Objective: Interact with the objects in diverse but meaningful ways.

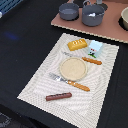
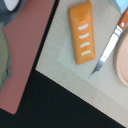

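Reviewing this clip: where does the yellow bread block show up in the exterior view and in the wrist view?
Exterior view: the bread block lies near the far edge of the placemat, beyond the plate, beside the pale blue carton.
Wrist view: the bread block fills the upper middle, its pale slashes facing the camera, on the placemat.
Shared landmark: the knife lying next to the block, seen in the exterior view too.
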